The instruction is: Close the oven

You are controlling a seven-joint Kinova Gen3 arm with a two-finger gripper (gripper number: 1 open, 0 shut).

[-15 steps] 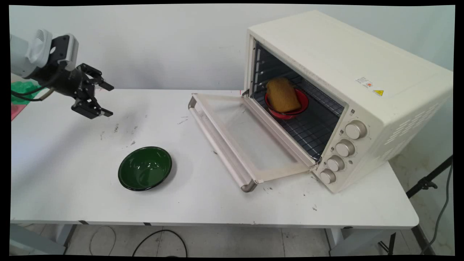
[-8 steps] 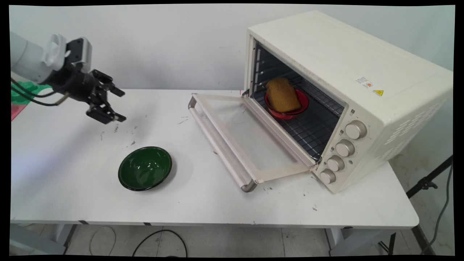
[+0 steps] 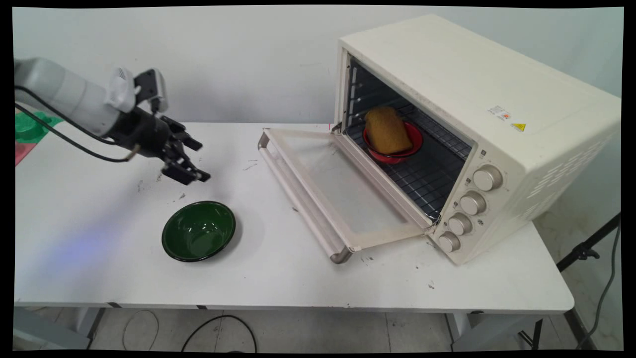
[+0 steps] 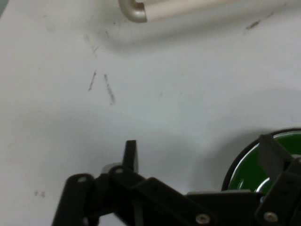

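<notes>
My black gripper (image 3: 198, 160) hangs open above the table's left half, holding nothing, just up and left of an empty green bowl (image 3: 198, 230). In the hand view the gripper (image 4: 197, 149) shows its two fingers spread apart over bare tabletop, with the green bowl (image 4: 244, 172) behind the right finger. A cream toaster oven (image 3: 477, 124) stands at the right with its door (image 3: 338, 194) folded down flat. Inside, on the wire rack, a red bowl (image 3: 415, 141) holds a brown piece of bread (image 3: 386, 130). The door's handle end (image 4: 136, 12) shows at the top of the hand view.
The white table (image 3: 99, 268) bears dark scuff marks (image 3: 161, 175) below the gripper. Green and red items (image 3: 30, 130) lie at the far left edge. A black cable hangs from the arm. A tripod leg (image 3: 589, 248) stands off the table's right side.
The arm has swung steadily to the right and slightly down, bringing the open gripper from the far left to just above the green bowl. Nothing else has moved.
</notes>
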